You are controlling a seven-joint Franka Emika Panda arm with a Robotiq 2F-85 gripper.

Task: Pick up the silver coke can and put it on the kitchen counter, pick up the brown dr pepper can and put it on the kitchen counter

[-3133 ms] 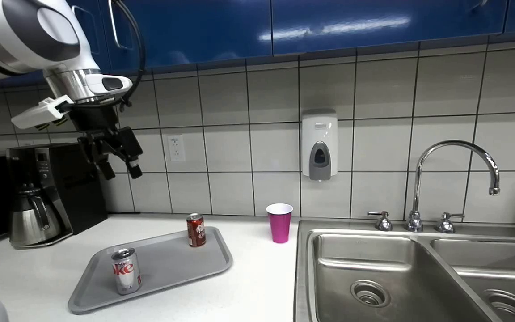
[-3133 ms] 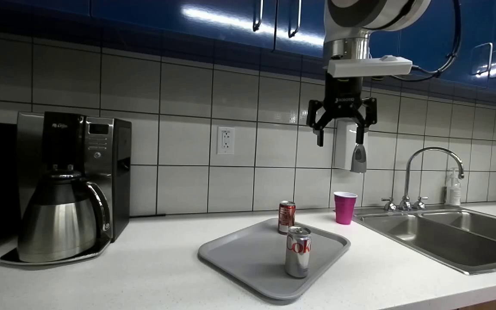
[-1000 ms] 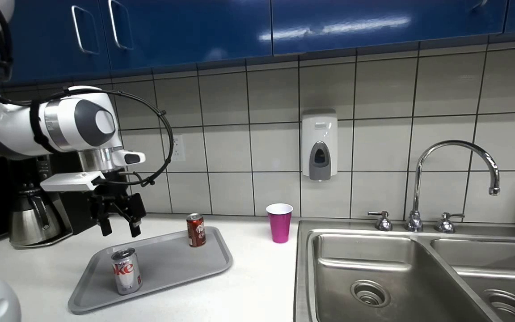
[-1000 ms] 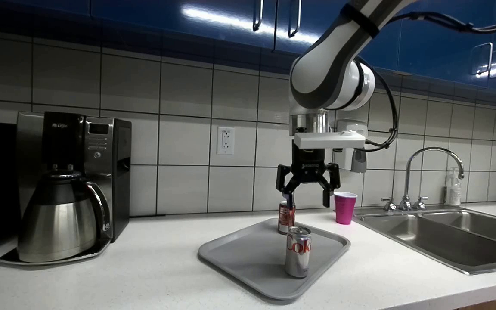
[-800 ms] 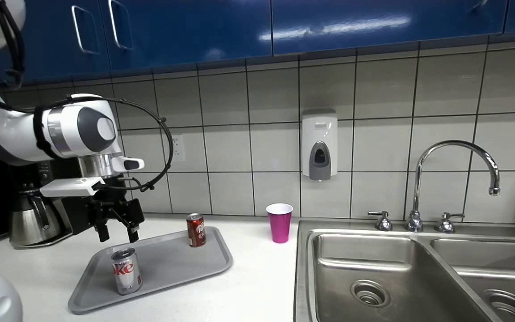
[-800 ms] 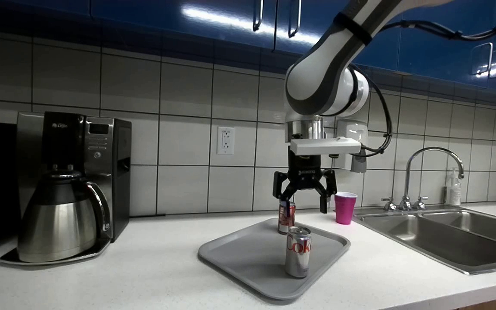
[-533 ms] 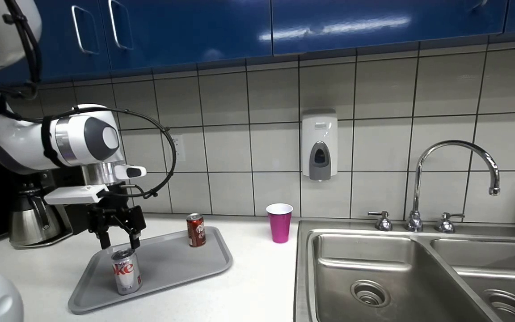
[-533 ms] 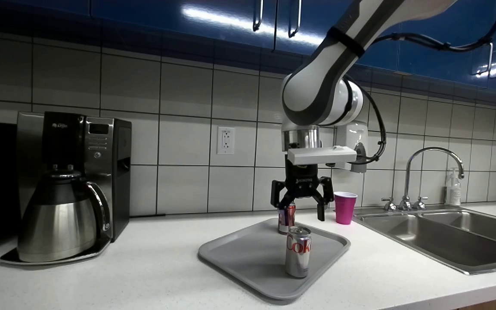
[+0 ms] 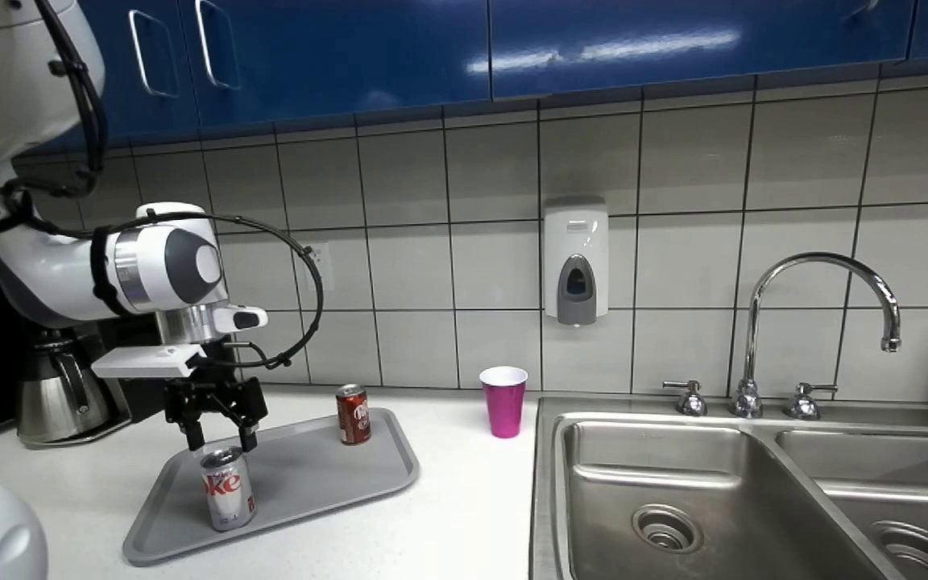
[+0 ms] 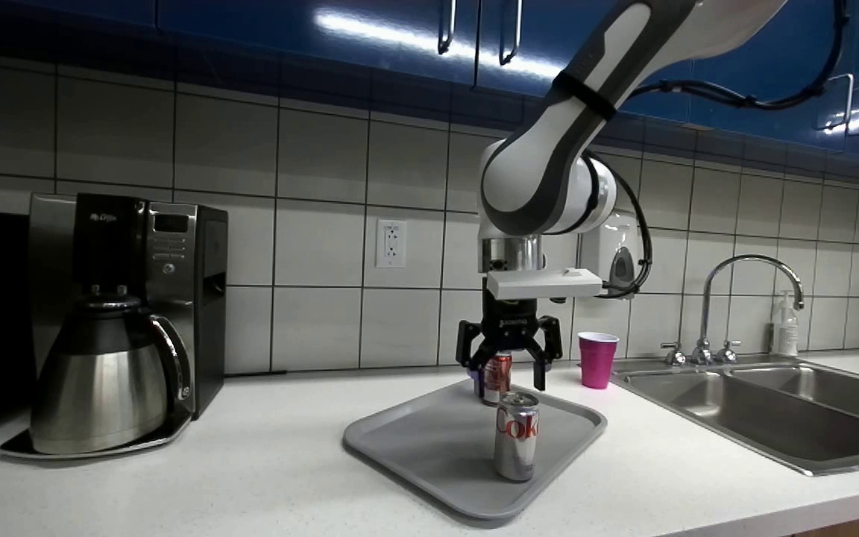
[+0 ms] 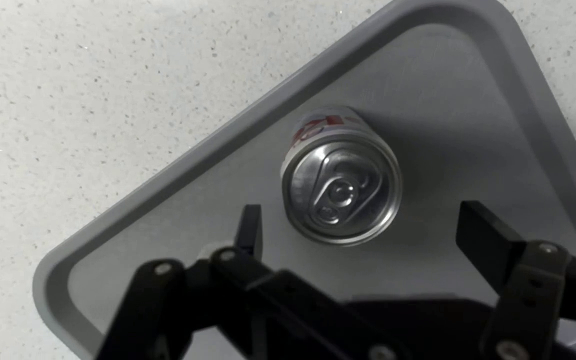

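The silver coke can (image 9: 228,493) stands upright on the grey tray (image 9: 319,475); it also shows in an exterior view (image 10: 517,440) and, from above, in the wrist view (image 11: 343,187). The brown dr pepper can (image 9: 353,416) stands upright near the tray's far side; a finger partly covers it in an exterior view (image 10: 499,373). My gripper (image 9: 221,441) is open and empty, fingers pointing down, about level with or slightly above the silver can's top (image 10: 510,385). In the wrist view the can lies between the finger lines but beyond the fingertips (image 11: 360,225), touching neither. The kitchen counter (image 10: 265,477) is white.
A pink cup (image 9: 504,407) stands on the counter between the tray and the steel double sink (image 9: 548,499). A coffee maker (image 10: 112,365) stands at the left against the tiled wall. A soap dispenser (image 9: 575,266) hangs on the wall. Blue cabinets (image 9: 335,56) hang above.
My gripper has come down from high above the tray to close by the silver can, moving left in an exterior view over the last second. It has stayed open. Both cans have not moved.
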